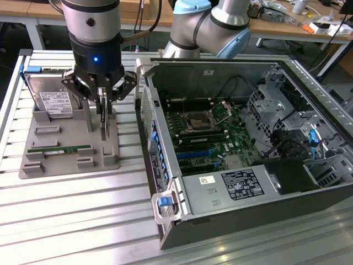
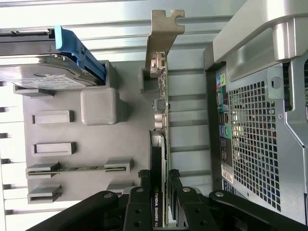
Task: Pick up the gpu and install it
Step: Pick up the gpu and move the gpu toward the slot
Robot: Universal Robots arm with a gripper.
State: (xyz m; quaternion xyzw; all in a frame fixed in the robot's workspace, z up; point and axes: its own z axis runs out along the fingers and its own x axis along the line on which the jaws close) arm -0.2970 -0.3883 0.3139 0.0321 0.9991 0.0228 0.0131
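Observation:
The gpu (image 1: 106,131) is a thin black card held on edge above the grey holder tray (image 1: 66,164), near the tray's side closest to the computer. My gripper (image 1: 105,107) hangs straight above it with a finger on each broad face of the card, shut on it. In the wrist view the gpu (image 2: 159,125) runs away from me, its silver bracket (image 2: 162,43) at the far end, and my gripper (image 2: 159,185) clamps its near end. The card's lower edge is clear of the holder.
A silver hard drive (image 1: 55,102) with a white label and a green memory stick (image 1: 59,149) share the tray. The open computer case (image 1: 182,221) lies at the exterior view's right, its motherboard (image 1: 212,132) exposed. The case's rear panel (image 2: 250,125) stands close beside the card.

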